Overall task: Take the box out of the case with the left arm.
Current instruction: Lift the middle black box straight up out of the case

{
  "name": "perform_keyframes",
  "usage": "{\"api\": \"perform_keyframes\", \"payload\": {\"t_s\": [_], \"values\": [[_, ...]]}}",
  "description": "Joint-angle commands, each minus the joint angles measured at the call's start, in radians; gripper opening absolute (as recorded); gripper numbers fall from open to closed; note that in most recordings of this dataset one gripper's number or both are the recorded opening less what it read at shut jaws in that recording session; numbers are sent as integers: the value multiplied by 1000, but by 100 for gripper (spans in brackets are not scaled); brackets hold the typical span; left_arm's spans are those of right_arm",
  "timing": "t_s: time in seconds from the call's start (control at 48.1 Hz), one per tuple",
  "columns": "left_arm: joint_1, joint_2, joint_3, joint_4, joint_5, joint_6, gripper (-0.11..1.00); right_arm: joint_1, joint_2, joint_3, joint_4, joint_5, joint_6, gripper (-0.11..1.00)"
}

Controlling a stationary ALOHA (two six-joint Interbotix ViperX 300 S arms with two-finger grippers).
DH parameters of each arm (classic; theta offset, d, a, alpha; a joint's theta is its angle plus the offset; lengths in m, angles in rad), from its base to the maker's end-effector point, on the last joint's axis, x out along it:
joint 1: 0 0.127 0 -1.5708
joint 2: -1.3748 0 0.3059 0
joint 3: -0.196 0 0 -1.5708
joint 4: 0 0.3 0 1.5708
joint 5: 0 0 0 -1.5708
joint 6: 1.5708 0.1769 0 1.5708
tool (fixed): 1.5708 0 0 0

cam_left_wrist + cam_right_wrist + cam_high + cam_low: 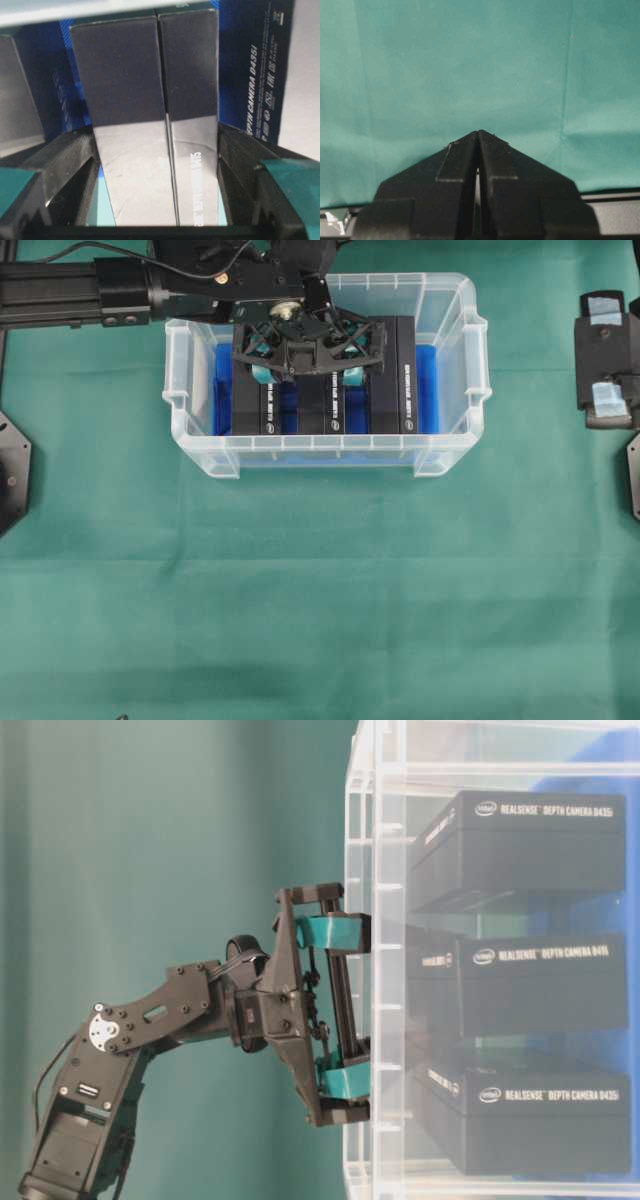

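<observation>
Three black boxes [330, 390] crowd the case [455, 445], left fingers [262, 373] clamping the middle box [145, 100], right fingers [478, 150] closed, empty

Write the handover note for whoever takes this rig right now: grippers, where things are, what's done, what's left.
Left gripper: down inside the case, fingers on either side of the middle box, apparently closed on it.
Right gripper: shut, empty, parked over the green cloth.
Three black boxes stand in the case on the blue sheet.
Done: reach and grip.
Left: lift the box out and set it on the cloth.
</observation>
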State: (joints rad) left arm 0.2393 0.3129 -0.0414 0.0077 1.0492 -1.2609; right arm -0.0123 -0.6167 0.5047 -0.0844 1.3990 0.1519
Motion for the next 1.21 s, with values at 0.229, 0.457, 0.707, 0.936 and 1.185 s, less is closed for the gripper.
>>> {"api": "perform_keyframes", "payload": {"t_s": [0.229,0.457,0.707,0.936,1.185], "values": [[-8,-29,-178,-3,167,2,62,0,-3,-9,0,-5,0,0],[-9,-29,-299,-2,290,3,62,0,-5,-9,-2,-2,0,0],[-9,-40,-422,-3,411,6,62,0,-6,-8,-3,-5,0,0],[-6,-61,-534,-3,520,5,62,0,-8,-8,-9,-5,0,0],[-6,-69,-647,-3,643,0,62,0,-8,-8,-26,-5,0,0]]}}
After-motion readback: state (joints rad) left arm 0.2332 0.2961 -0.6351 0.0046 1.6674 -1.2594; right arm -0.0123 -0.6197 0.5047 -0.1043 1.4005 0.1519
